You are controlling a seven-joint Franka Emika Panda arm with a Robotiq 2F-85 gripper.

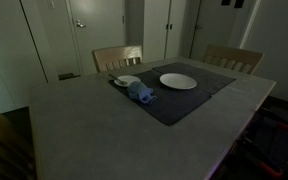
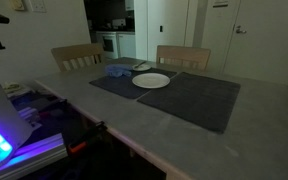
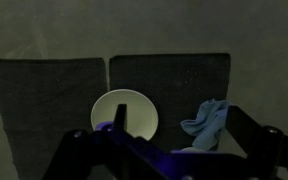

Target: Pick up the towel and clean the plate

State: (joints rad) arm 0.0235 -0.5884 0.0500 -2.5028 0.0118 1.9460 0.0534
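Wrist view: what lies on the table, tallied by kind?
Mats: 2
Plates: 2
Towel: 1
Total: 5

Domestic dining room, dimly lit. A large table (image 1: 94, 135) carries dark placemats (image 1: 189, 102) and white plates (image 1: 178, 81), with wooden chairs (image 1: 117, 57) drawn up along its far side. Plain interior doors (image 1: 96, 28) line the far wall. In an exterior view, an open doorway (image 2: 112, 28) gives onto a lit kitchen.
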